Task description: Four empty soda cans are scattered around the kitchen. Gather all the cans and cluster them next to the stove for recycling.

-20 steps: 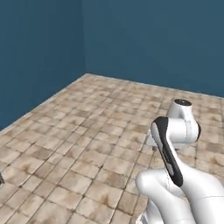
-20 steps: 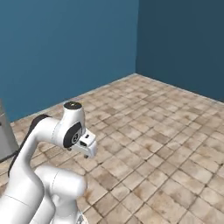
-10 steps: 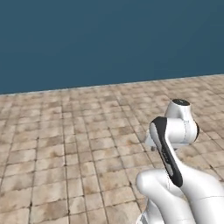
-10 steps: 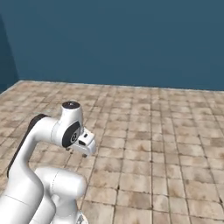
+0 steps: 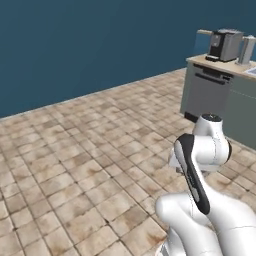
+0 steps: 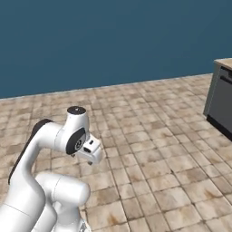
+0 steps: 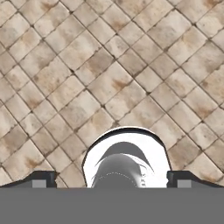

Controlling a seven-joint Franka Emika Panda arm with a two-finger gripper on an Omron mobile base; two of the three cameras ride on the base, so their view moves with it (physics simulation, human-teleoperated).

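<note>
You had no brand, label or lettering to read anywhere in these views; nothing was sharp or near enough to carry writing.

Your claw (image 7: 112, 180) stood wide open and held nothing, its two dark fingertips (image 7: 40, 178) at the far sides of the hand view, pointing down at brown tiled floor (image 7: 109, 65). In the right base view the claw (image 6: 93, 151) hung folded close under the white arm (image 6: 54, 140), above the floor and touching nothing.

In the left base view you had a stretch of kitchen counter at the upper right, beige on top, with grey-green cabinets below and a plain grey dishwasher (image 5: 206, 95) set in its front. On that counter stood a dark coffee machine (image 5: 224, 45), and just beside it a tall silver cylinder (image 5: 246, 50) of about the same height. The right base view caught the same dishwasher (image 6: 222, 99) at its right edge. The blue wall (image 5: 90, 45) ran behind the floor. None of these was a can, and the stove could not be made out here.

Against the pictures from half a second and a second before, the whole scene had swung: then you saw wall and floor, with a wall corner earlier still; the counter and its appliances had since come into sight. That was the base turning, not things moving. The arm kept its folded pose throughout.
</note>
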